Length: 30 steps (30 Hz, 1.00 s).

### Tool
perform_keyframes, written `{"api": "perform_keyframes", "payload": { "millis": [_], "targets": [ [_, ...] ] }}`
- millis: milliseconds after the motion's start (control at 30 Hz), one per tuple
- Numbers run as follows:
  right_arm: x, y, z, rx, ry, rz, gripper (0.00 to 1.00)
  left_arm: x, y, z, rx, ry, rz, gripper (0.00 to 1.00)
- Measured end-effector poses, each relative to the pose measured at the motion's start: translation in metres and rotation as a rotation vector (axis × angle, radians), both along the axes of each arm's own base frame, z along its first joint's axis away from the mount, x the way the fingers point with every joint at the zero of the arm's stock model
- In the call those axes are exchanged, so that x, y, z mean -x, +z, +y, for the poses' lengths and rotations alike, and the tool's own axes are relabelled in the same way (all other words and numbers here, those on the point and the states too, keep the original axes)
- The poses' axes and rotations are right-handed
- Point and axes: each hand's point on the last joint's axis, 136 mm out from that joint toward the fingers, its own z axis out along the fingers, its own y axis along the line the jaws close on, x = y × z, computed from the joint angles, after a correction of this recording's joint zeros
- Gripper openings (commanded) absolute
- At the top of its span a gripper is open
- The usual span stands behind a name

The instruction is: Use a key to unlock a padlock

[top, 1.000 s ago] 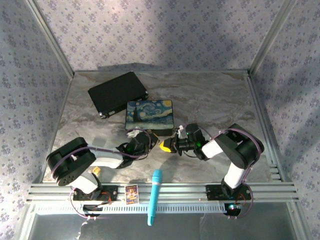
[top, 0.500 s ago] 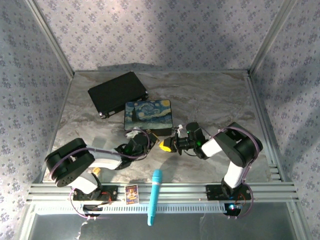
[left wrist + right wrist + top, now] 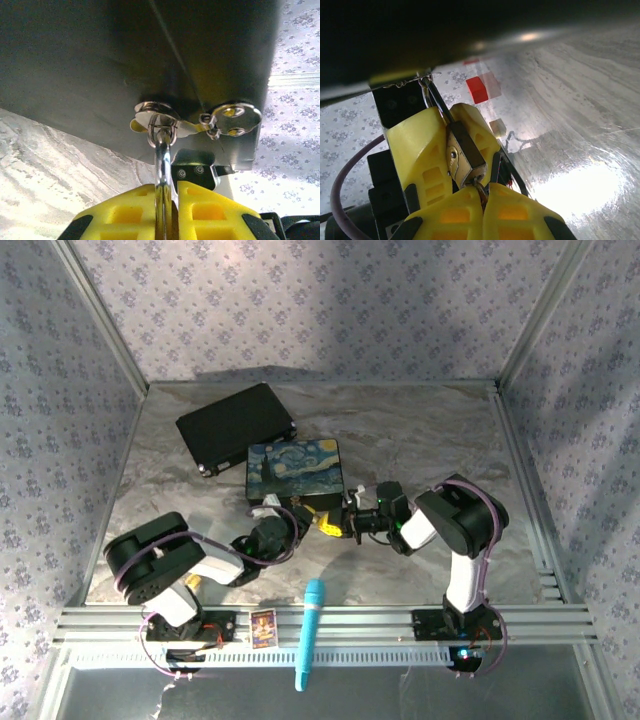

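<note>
Right claw (image 3: 482,198) pinches the key (image 3: 480,189) at the padlock (image 3: 462,155) base. Left claw (image 3: 167,195) clamps that padlock, hung on the painted box (image 3: 297,465) clasp (image 3: 155,116) mid-counter (image 3: 420,440). Shackle (image 3: 162,160) looks shut, so turning and release likely remain.

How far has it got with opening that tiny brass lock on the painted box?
Done: the left gripper clamps the small brass-yellow metal padlock, and the right gripper pinches something thin, probably the silvery key, at its bottom end. In hand: seating or turning it; I cannot tell which. Left: the pale silvery shackle is still looped through the metal ring on the blue swirl-painted box, so nothing has opened.
</note>
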Motion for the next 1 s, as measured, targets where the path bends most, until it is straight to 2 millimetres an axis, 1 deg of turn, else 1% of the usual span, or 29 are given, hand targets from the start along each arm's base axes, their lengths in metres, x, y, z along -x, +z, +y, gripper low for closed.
{"api": "perform_keyframes", "payload": {
  "millis": [100,133,233,300,333,400,533,600,700,833,933,1000],
  "targets": [
    [-0.001,0.001,0.0,-0.005,0.001,-0.001,0.0,-0.001,0.0,-0.001,0.003,0.001,-0.003,0.0],
    [-0.001,0.001,0.0,-0.003,0.002,0.001,0.02,-0.001,-0.001,-0.001,0.002,0.001,-0.002,0.0],
    [-0.001,-0.001,0.0,0.011,0.004,0.007,0.14,0.0,-0.003,0.0,-0.004,0.001,0.003,0.0],
    [-0.002,0.001,0.0,0.023,-0.003,-0.004,0.27,0.0,-0.003,-0.001,-0.002,-0.001,0.007,0.0],
    [-0.002,0.001,0.0,0.028,-0.004,-0.008,0.32,0.0,-0.002,-0.002,0.001,0.0,0.008,0.0],
    [-0.001,-0.001,-0.002,0.054,-0.01,-0.015,0.38,-0.001,0.0,-0.004,0.006,0.006,0.014,0.0],
    [0.005,-0.004,-0.01,0.108,-0.014,-0.044,0.41,0.004,0.001,-0.006,0.003,0.002,0.048,0.0],
    [0.005,-0.004,-0.015,0.14,-0.028,-0.077,0.44,0.011,-0.004,-0.007,-0.018,-0.017,0.076,0.0],
    [0.001,0.005,-0.021,0.174,-0.058,-0.153,0.48,0.026,-0.021,-0.008,-0.079,-0.063,0.132,0.0],
    [0.002,0.013,-0.031,0.224,-0.072,-0.221,0.5,0.031,-0.021,-0.009,-0.088,-0.083,0.144,0.0],
    [0.006,0.007,-0.04,0.299,-0.069,-0.257,0.53,0.032,-0.022,-0.009,-0.091,-0.084,0.147,0.0],
    [0.011,0.002,-0.046,0.408,-0.045,-0.322,0.54,0.032,-0.021,-0.009,-0.094,-0.085,0.149,0.0]
  ]
}}
